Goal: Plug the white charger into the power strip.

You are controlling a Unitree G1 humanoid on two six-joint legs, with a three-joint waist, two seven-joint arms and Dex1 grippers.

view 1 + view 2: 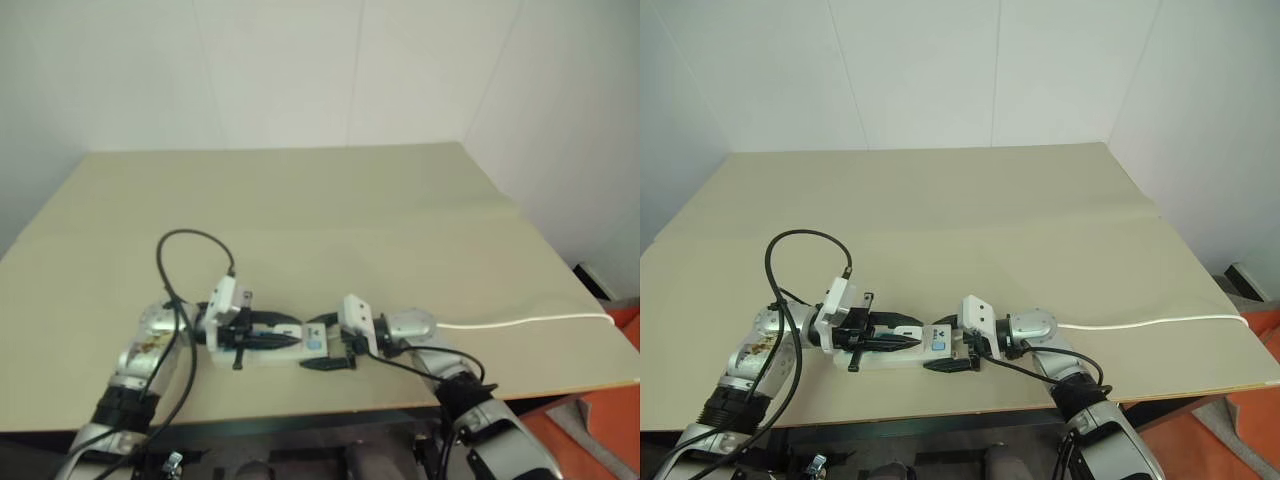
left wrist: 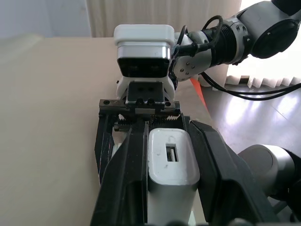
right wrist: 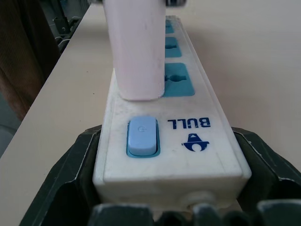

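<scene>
Charger held over the power strip, both claws clamped.

At the table's (image 1: 940,200) near edge, the right gripper (image 1: 952,357) grips the switch end of the power strip (image 1: 925,352), a finger on each long side. The left gripper (image 1: 902,335) is closed on the white charger (image 2: 171,165), which sits between its fingers, just above the strip's blue sockets (image 3: 177,80). Farther right, the strip's thin white cord (image 1: 1160,322) runs toward the table's right edge.

Silver arms, blk cables, blk jaws
</scene>
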